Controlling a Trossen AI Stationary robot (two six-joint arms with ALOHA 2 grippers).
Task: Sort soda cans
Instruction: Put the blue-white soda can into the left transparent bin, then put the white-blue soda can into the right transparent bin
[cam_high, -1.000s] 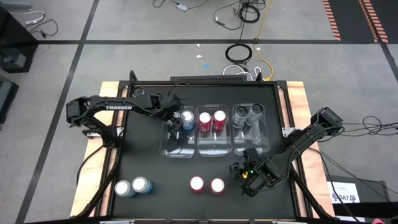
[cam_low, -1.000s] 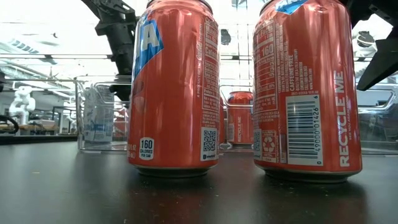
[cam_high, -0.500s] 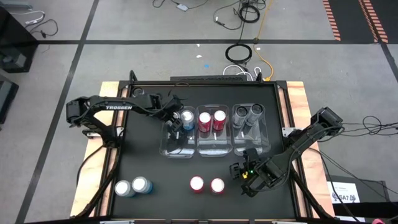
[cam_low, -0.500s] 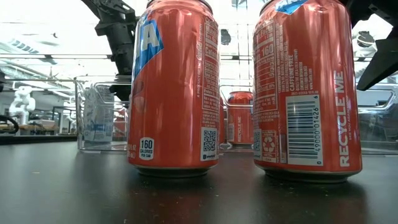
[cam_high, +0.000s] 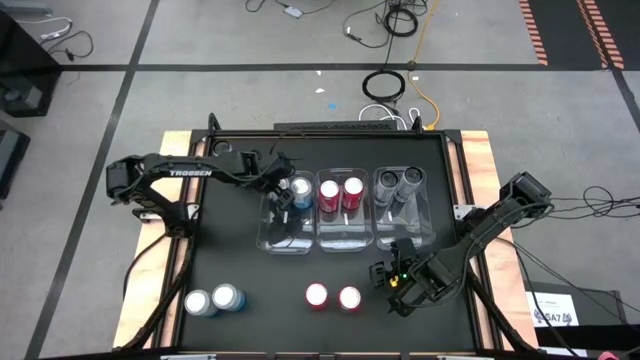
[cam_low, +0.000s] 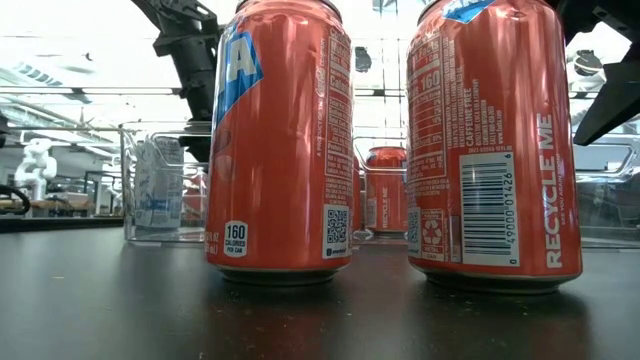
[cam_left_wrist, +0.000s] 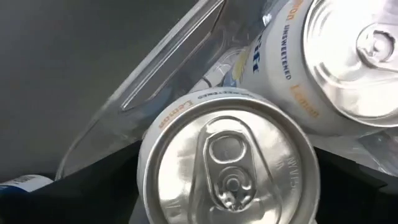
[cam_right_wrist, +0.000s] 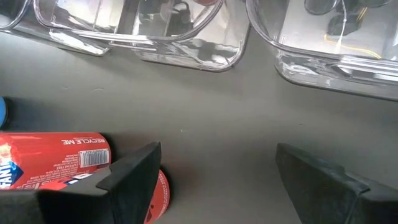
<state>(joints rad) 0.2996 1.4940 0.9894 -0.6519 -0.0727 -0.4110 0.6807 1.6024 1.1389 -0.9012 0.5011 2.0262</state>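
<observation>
While the left gripper (cam_high: 283, 196) is hanging over the left bin (cam_high: 285, 243) in the upper middle of the high view, it has a light blue can (cam_left_wrist: 229, 162) standing between its open fingers, with a second light blue can (cam_high: 301, 187) already in that bin just beside it. To do this step well, the open fingers probably need drawing clear of the can, its neighbour and the clear wall.

The right gripper (cam_right_wrist: 214, 168) is waiting, fingers spread and empty, at the lower right of the table, near the two red cans (cam_high: 333, 296) standing loose.

The left wrist view is showing both silvery tops close together, one of which the high view is hiding under the arm. The low view is showing the loose red cans upright. The high view alone is giving the layout: two red in the middle bin (cam_high: 345, 238), two dark in the right bin (cam_high: 410, 232), two light blue cans (cam_high: 212, 300) loose at lower left.
</observation>
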